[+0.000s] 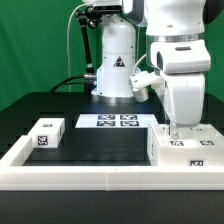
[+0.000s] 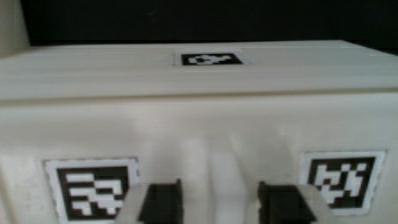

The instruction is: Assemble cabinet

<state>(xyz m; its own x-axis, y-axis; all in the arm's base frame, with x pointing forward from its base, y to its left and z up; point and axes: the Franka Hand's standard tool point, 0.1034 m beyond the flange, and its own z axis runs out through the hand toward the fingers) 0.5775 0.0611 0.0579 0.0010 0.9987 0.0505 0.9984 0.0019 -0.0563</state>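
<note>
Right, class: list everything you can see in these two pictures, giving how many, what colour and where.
large cabinet piece: one, white with black-and-white tags, on the table at the exterior view's right
small block: one, white, tagged, exterior view's left
marker board: one, white with tags, mid-table towards the back
border rail: one, white, along the table's near and left edges
table: one, black
backdrop: one, green, behind
arm: one, white, over the large piece
gripper: one, dark fingers, at the large piece
</note>
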